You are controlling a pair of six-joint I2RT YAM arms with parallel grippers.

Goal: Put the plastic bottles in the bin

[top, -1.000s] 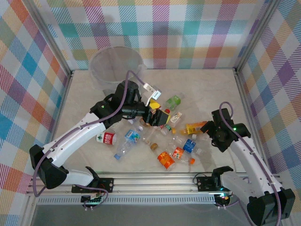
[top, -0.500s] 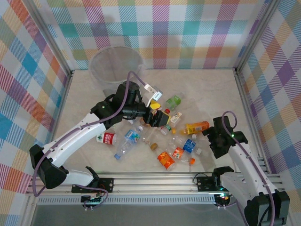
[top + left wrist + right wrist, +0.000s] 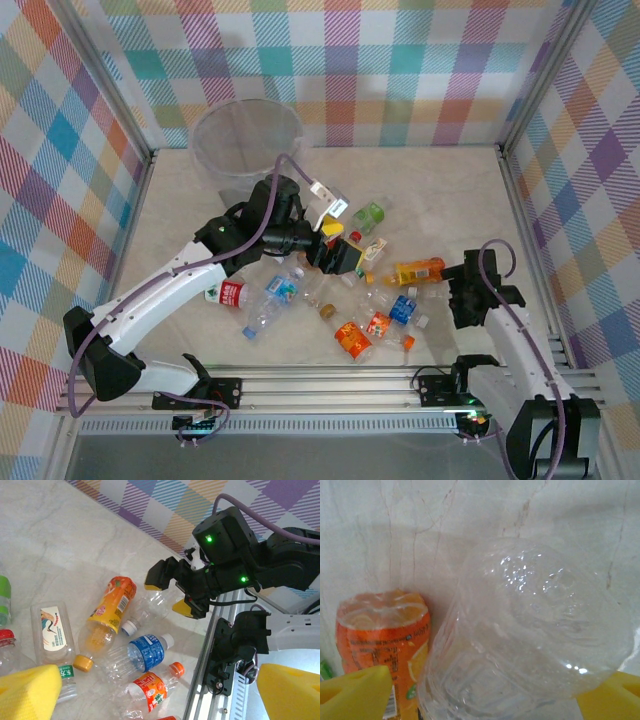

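Clear bottle lies within the right claw.

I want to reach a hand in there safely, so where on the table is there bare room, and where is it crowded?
Bare table lies at the far right, between the bin and the right wall, and along the left wall beside the left arm. The middle is crowded with plastic bottles, the left gripper above them.
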